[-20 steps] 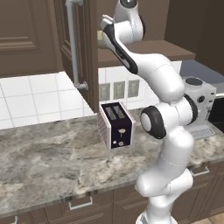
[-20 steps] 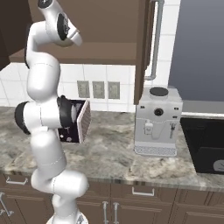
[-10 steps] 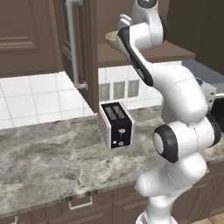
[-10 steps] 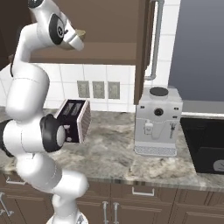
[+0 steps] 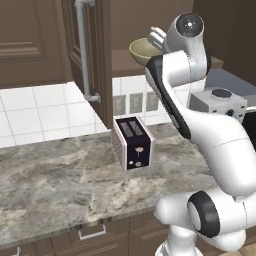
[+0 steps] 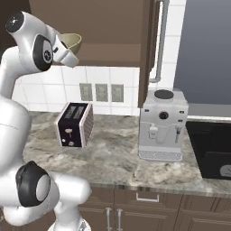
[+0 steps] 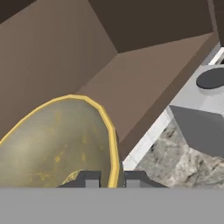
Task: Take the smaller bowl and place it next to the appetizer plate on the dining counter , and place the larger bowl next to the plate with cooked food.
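**Small bowl in the claw, high by the cabinet; carry not yet begun**

Your gripper [image 7: 111, 178] is closed on the rim of the small bowl [image 5: 143, 50]; in the hand view one finger sits inside the pale rim and the other outside, so the wall is pinched between them; the hold looks firm, though it is on a single point of the rim. The bowl hangs high at the open upper cabinet [image 5: 150, 20], beside its door [image 5: 90, 55], well above the toaster [image 5: 132, 143] and the coffee machine [image 6: 162, 124] on the stone counter [image 5: 55, 185]; from the right base view it sits tilted, mouth turned partly sideways.

Judged step: the first bowl is picked and clear of its shelf; delivery to the small white plate is outstanding; the large bowl is untouched as far as these views tell.

Your next move calls for drawing the arm back clear of the door edge, then driving the base to the dining counter; neither that counter nor the plates are before you here. Risk: a rim pinch may let the bowl swing or slip during a wide turn; keep the motion slow.
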